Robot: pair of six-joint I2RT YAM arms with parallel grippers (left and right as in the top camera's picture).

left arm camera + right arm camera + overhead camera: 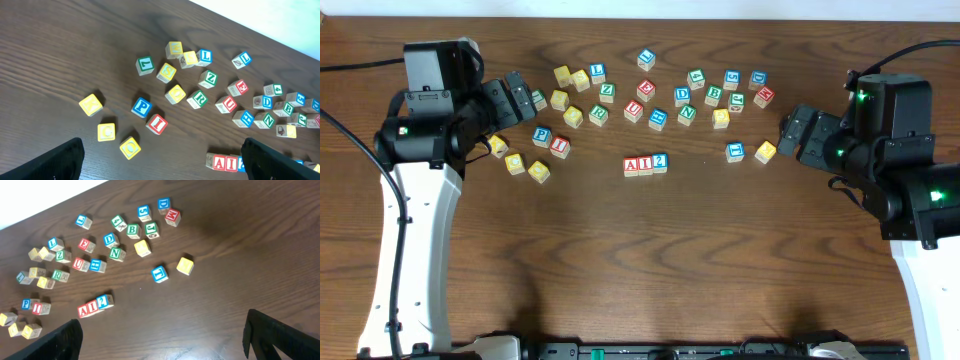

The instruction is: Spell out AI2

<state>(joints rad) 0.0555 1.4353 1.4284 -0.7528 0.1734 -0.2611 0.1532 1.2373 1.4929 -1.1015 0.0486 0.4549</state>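
The A cube [632, 166], I cube [646, 165] and 2 cube [660, 162] stand touching in a row that reads AI2, on bare bench [620, 260] just below the loose cubes [682, 96]. The left hand [518, 93] and right hand [788, 128] hang well apart from that row, each spread wide and empty. The spelling looks finished, with nothing left to place.

I see a dark wooden table [620, 260], grain plain, faintly sheened. The A cube [631, 166], I cube [645, 165] and 2 cube [660, 162] look like pale wood with smooth painted faces. My left gripper [523, 93] and right gripper [792, 128] look like matt black plastic.
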